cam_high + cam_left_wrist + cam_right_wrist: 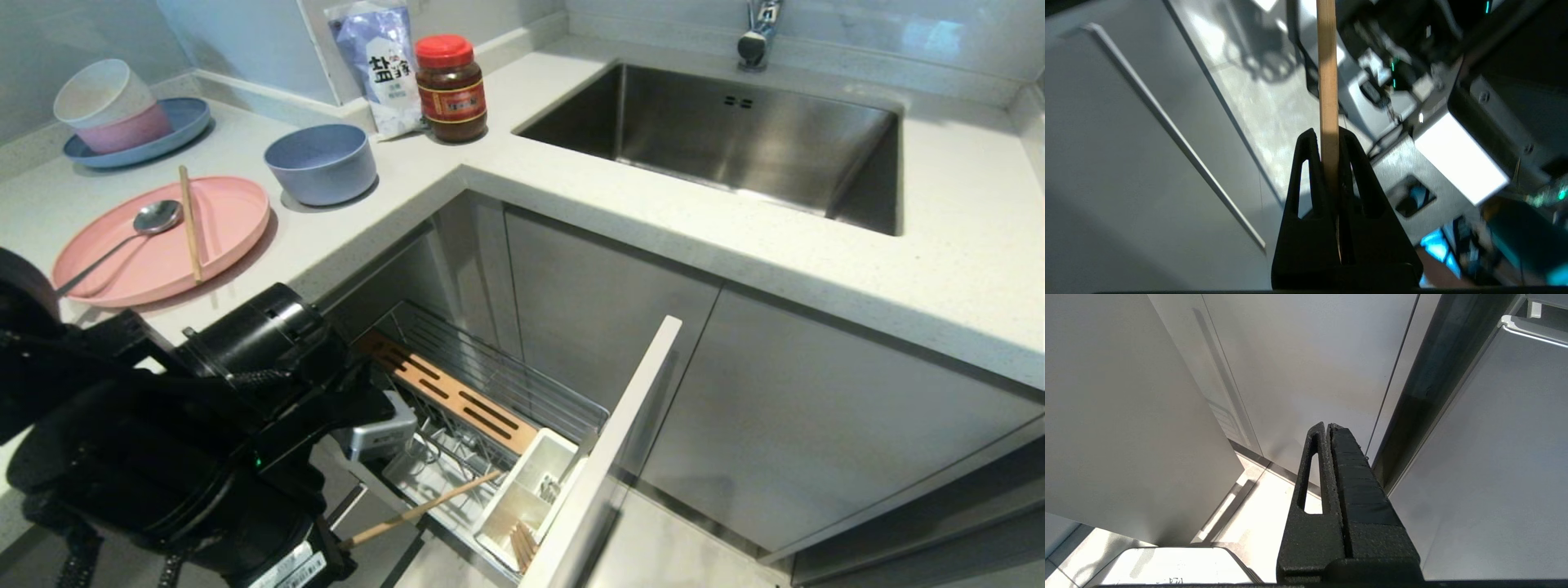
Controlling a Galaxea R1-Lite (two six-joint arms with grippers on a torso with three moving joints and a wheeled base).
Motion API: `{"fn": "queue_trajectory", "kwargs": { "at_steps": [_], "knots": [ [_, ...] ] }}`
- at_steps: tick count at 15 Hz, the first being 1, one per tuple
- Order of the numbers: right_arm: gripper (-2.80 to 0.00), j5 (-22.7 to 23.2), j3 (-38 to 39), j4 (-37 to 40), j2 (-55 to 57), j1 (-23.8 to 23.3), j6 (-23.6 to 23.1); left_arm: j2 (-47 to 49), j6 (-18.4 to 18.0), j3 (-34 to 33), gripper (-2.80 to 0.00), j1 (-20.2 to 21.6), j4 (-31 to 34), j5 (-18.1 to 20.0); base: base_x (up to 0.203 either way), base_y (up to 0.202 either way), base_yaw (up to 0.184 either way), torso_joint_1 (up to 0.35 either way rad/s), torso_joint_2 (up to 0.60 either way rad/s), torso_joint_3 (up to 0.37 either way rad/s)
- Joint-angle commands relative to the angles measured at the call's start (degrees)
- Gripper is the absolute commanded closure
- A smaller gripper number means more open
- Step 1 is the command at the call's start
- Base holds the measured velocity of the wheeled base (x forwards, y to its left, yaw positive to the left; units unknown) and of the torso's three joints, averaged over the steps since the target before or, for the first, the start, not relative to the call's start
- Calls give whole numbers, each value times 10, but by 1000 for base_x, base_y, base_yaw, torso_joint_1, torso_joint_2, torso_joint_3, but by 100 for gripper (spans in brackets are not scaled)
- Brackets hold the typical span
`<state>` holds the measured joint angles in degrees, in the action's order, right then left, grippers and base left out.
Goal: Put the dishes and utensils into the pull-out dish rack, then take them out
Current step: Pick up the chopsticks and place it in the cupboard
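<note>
One chopstick (1328, 81) is clamped in your left gripper (1327, 141) low beside the pull-out dish rack (498, 384), the right gripper (1329, 428) idle and pinched empty, so you're loading utensils: next, tip it into the white cutlery cup (522, 494).

The pull-out dish rack (490, 392) stands open from above, between the cabinet fronts (596, 302) and its grey front panel (608, 457). The left arm (204, 425) crowds its near side, and a held chopstick (424, 508) slants across the wire floor toward the white cutlery cup (526, 490).
</note>
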<state>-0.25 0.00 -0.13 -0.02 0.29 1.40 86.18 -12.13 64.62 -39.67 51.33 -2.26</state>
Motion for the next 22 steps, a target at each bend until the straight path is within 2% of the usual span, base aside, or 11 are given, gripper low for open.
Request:
{"fn": "queue_trajectory", "kwargs": {
  "at_steps": [1,4,6,8,11,13,15,22],
  "knots": [
    [0,0,1,0,-2,1,0,46,0,-15,0,-27,1,0,0,0,0,0,0,0],
    [0,0,1,0,-2,0,0,85,12,-20,0,-49,1,-14,0,0,0,0,0,0],
    [0,0,1,0,-2,0,0,106,39,-21,0,-56,2,-56,0,0,0,0,0,0],
    [0,0,1,0,-2,0,0,130,59,-21,0,-57,2,-79,0,0,0,0,0,0],
    [0,0,1,0,-2,0,0,162,65,-20,0,-58,-18,-80,0,0,0,0,0,0],
    [0,0,1,0,-2,0,0,185,66,-20,0,-56,-59,-66,0,0,0,0,0,0],
    [0,0,1,0,-2,0,0,198,64,-20,0,-51,-73,-57,0,0,0,0,0,0],
    [0,0,1,0,-2,0,0,261,62,-1,0,-35,-140,-56,0,0,0,0,0,0]
  ]
}}
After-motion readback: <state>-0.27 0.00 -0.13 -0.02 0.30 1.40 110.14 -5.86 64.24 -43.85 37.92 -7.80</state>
